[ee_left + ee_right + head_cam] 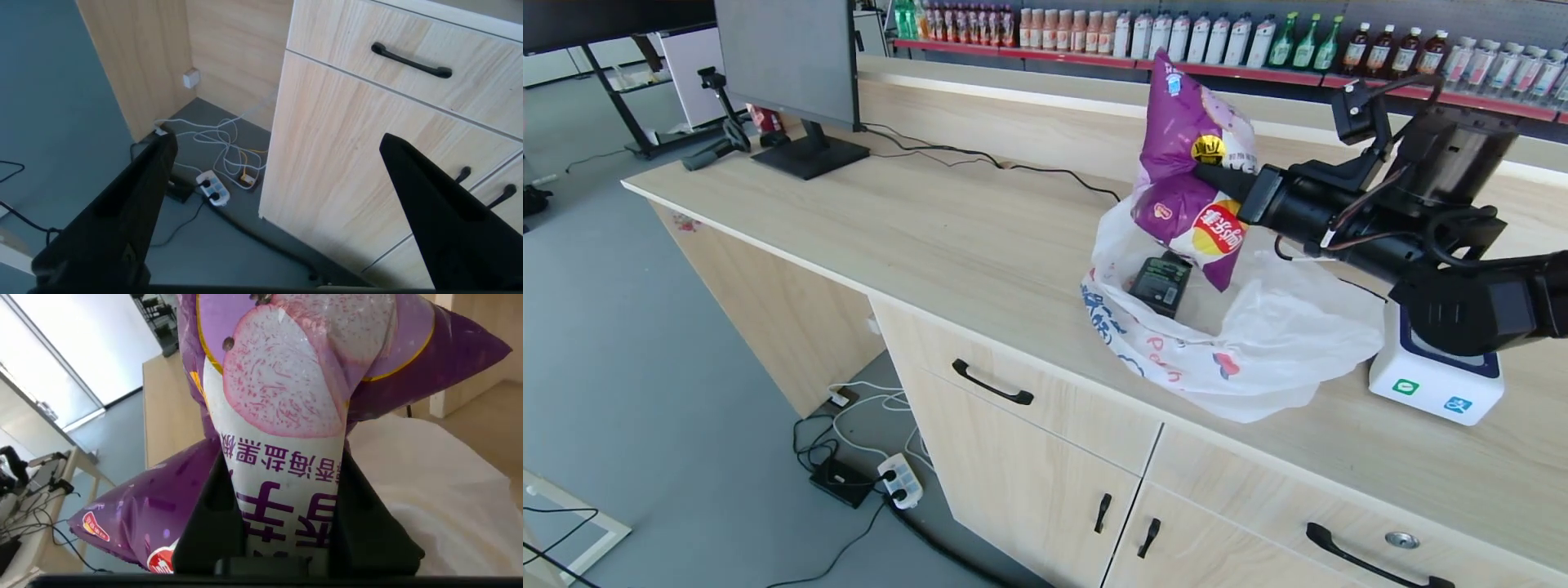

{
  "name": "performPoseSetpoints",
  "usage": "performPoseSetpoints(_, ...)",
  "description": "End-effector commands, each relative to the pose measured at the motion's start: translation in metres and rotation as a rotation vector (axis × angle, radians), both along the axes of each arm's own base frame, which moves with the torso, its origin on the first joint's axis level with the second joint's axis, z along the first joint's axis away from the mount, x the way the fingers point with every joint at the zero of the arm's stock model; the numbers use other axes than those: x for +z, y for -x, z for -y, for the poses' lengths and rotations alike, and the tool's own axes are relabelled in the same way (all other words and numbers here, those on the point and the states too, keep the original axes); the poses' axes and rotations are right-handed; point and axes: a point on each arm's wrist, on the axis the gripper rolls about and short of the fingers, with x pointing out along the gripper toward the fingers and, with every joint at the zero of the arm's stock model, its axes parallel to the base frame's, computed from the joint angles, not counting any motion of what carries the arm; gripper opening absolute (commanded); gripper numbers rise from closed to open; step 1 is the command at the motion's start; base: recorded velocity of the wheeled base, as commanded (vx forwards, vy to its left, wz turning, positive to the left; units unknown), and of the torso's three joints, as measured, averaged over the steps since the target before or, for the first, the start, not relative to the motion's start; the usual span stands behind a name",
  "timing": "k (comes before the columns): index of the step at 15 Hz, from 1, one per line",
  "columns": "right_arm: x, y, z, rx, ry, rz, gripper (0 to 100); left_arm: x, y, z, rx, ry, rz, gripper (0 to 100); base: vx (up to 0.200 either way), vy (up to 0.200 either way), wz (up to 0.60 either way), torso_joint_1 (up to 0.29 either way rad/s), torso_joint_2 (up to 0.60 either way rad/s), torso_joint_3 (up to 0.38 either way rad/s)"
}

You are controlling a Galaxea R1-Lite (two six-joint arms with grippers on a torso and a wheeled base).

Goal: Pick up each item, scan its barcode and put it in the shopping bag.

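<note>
Right gripper (1214, 175) pinches glossy purple chip bag (1181, 135) over crumpled shopping bag (1282, 343).

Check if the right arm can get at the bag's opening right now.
Likely yes: its fingers hold the chips just above the bag, whose mouth gapes open with just a dark box inside.

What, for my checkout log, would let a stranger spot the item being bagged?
On the wooden counter, find the white shopping bag. Above it, the right gripper holds a purple snack bag; unlike the dark flat packet lying inside, it is puffy and upright.
</note>
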Motion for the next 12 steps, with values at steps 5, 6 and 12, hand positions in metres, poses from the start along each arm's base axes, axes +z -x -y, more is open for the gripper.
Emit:
performPoseSetpoints(5,-0.032,0.03,0.006,-0.023,0.007,-0.004,0,0.0,0.0,0.0,-0.002,0.0,0.0,100,0.0,0.0,0.0,0.0,0.0,0.0)
performPoseSetpoints(6,-0.028,0.032,0.011,-0.026,0.003,0.004,0,0.0,0.0,0.0,0.0,0.0,0.0,100,0.0,0.0,0.0,0.0,0.0,0.0)
performPoseSetpoints(12,-0.024,0.034,0.039,-0.014,0.04,0.03,0,0.0,0.0,0.0,0.002,0.0,0.0,100,0.0,0.0,0.0,0.0,0.0,0.0)
